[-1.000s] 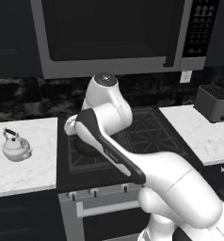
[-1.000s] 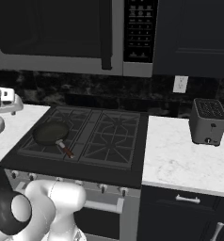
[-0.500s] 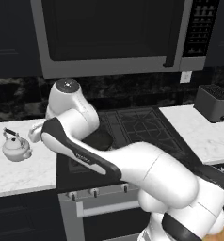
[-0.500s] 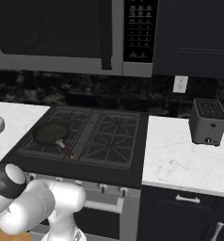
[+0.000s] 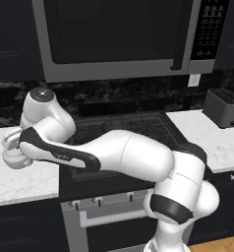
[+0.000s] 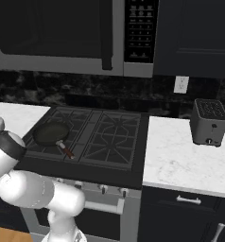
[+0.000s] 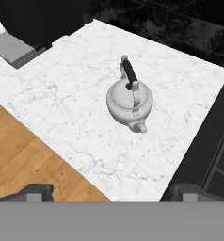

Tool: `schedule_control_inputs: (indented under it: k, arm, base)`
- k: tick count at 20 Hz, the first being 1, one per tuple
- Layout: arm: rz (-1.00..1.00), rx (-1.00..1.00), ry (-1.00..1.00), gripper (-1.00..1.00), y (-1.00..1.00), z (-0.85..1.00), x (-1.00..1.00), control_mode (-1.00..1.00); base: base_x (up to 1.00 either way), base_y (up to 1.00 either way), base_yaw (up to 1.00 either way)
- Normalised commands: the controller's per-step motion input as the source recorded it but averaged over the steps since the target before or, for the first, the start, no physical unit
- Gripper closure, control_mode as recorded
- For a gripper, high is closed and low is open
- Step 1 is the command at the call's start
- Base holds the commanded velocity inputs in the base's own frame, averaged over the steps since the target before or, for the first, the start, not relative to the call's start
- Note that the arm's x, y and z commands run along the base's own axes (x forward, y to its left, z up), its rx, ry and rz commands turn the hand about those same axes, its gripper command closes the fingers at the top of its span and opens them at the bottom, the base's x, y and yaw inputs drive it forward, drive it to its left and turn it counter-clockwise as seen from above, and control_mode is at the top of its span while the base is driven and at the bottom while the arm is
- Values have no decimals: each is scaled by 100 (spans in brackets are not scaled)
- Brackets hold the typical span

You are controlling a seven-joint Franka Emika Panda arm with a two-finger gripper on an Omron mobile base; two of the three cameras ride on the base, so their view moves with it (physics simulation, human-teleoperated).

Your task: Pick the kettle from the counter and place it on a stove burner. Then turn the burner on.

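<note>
While the gripper (image 7: 107, 190) hangs wide open and empty, one kettle (image 7: 130, 100) sits mid-surface (image 7: 62, 99), clear of every edge.

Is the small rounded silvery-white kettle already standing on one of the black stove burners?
No: in the hand view the silvery-white kettle stands on the white marble counter, apart from the black cooktop at the edge.
</note>
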Motion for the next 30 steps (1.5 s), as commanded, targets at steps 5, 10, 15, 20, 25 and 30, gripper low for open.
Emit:
schedule_control_inputs:
  k: [5,10,15,20,25,30]
  arm:
    - [0,-7,2,-100,9,-18,56,-100]
    - [0,-6,3,-100,0,-15,15,-100]
    - [3,-2,1,-100,0,-33,14,-100]
    - [2,-1,0,-100,11,-25,25,-100]
    - [0,-6,0,-100,26,-20,43,-100]
    - [0,-4,0,-100,29,-8,29,-100]
  base:
    - [0,0,0]
    - [0,0,0]
    - [0,0,0]
    - [0,0,0]
    - [0,0,0]
    - [0,0,0]
